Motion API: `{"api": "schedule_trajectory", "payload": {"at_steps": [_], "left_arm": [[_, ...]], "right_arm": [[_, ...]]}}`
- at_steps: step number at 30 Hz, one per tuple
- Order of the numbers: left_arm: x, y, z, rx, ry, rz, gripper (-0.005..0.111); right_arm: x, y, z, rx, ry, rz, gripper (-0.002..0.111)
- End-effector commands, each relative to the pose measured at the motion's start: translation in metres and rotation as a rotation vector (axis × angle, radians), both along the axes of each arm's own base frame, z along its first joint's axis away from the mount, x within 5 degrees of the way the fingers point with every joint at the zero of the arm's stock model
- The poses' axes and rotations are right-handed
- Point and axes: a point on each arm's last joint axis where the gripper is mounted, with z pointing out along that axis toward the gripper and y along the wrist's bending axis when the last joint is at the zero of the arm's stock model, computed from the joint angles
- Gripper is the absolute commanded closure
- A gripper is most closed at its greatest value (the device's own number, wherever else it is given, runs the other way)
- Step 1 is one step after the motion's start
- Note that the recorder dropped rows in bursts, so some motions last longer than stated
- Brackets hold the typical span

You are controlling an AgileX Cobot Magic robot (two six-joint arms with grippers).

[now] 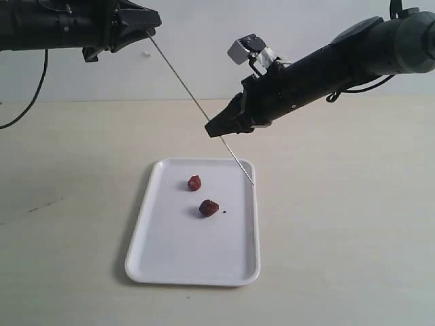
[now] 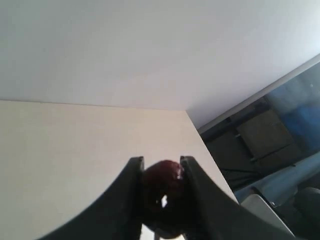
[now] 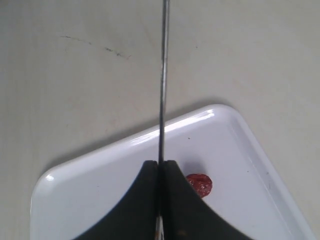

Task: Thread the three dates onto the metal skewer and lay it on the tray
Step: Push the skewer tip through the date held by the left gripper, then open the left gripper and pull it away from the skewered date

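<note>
The thin metal skewer [image 1: 197, 102] slants from the upper left down to the white tray's [image 1: 146, 224] far right rim. My right gripper [image 1: 212, 127] is shut on it partway along; in the right wrist view the skewer [image 3: 162, 85] runs out from between the closed fingers [image 3: 147, 200] of the right gripper [image 3: 160, 164]. My left gripper [image 1: 151, 26] at the skewer's upper end is shut on one dark red date [image 2: 162, 182], pinched at the left gripper's [image 2: 161, 162] tips. Two other dates [image 1: 195, 183] [image 1: 209, 208] lie on the tray; one date [image 3: 200, 184] shows beside my right fingers.
A tiny black speck [image 1: 224, 211] lies on the tray beside the nearer date. The pale tabletop [image 1: 340, 224] spreads all round the tray, with a faint dark scratch [image 1: 44, 204] at the left. A black cable [image 1: 30, 95] hangs under the left arm.
</note>
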Motion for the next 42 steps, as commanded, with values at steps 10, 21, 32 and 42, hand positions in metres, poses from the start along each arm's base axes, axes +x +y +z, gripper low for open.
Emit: {"api": "schedule_trajectory", "payload": {"at_steps": [10,21,32,42], "left_arm": [[-0.002,0.0,0.001,0.04,-0.006,-0.027,0.081],[-0.009,-0.015,-0.002,0.081,-0.012,-0.089,0.081],[-0.01,-0.019,-0.004,0.102,-0.015,-0.093,0.081],[-0.01,-0.019,-0.004,0.105,-0.016,-0.092,0.081]], "right_arm": [[0.001,0.002,0.004,0.016,-0.011,-0.003,0.108],[0.001,0.002,0.005,0.021,-0.019,-0.001,0.108],[0.001,0.002,0.005,0.022,-0.018,0.001,0.108],[0.002,0.002,0.006,0.036,-0.02,-0.007,0.108]]}}
